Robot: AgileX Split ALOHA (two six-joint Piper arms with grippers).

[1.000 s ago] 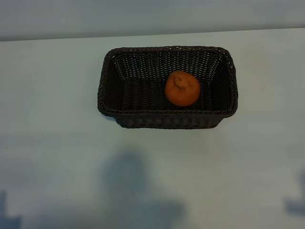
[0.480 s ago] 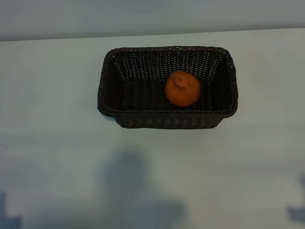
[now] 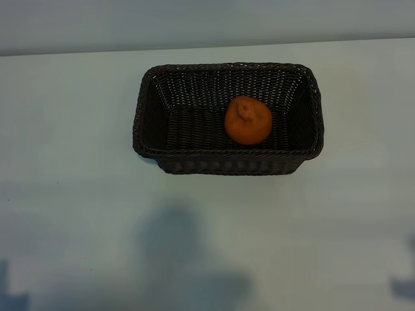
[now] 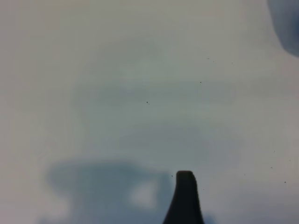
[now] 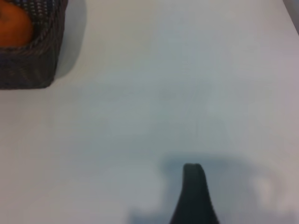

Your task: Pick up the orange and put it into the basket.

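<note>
Each gripper, left (image 4: 185, 196) and right (image 5: 194, 193), hangs open and empty over bare worktop (image 3: 65, 194). Well away from both, the orange (image 3: 248, 120) sits in the basket (image 3: 146, 116). Little can go wrong unless an arm knocks the basket.

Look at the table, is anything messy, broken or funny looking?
No, nothing stands out. The orange sits inside the basket, which stands flat and whole on the table. Nothing has spilled.
</note>
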